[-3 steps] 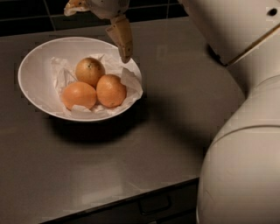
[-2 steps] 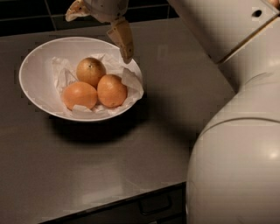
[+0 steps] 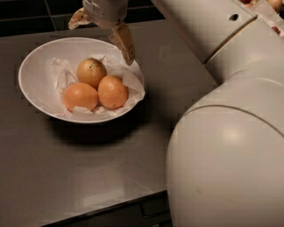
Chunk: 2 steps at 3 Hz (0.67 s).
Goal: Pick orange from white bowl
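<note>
The white bowl (image 3: pixel 32 91), lined with crumpled white paper, sits on the dark counter at the left. In it lie the dull brownish-yellow orange (image 3: pixel 91 72) with a dark stem dot at the back, and two brighter oranges (image 3: pixel 80 96) (image 3: pixel 112 91) in front of it. My gripper (image 3: pixel 100 42) hangs open over the bowl's back right rim. One tan finger (image 3: pixel 124 42) points down beside the orange's upper right and the other finger (image 3: pixel 79 18) sticks out to the left. The gripper holds nothing and does not touch the orange.
My large white arm links (image 3: pixel 230 146) fill the right side and hide the counter there. The grey counter (image 3: pixel 66 177) runs to a front edge low in the picture. A dark tiled wall (image 3: pixel 35 13) stands behind. Something pale with reddish bits (image 3: pixel 275 11) shows at the top right corner.
The big arm links have swung further into the right of the picture. The gripper, bowl and oranges stay almost where they were.
</note>
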Available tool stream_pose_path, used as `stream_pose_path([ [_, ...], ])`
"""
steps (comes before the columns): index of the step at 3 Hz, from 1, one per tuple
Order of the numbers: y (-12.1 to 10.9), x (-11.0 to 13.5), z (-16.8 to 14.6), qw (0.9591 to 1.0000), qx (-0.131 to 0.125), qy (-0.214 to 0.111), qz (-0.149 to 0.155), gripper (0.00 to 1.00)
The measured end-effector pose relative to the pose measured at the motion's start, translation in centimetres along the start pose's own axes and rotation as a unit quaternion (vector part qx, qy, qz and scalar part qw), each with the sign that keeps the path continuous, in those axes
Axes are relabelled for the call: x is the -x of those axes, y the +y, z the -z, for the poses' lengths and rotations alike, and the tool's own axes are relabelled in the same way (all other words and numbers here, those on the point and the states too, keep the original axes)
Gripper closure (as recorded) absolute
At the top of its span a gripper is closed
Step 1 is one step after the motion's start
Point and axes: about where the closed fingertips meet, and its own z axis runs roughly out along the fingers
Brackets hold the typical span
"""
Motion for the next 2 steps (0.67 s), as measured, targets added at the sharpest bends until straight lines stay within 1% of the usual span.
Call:
stream_pose_path([
  [1,0.0,0.0,0.0,1.0000,0.000,0.000,0.000,0.00],
  [2,-1.2,0.0,-0.7,0.9999,-0.010,0.001,0.014,0.06],
])
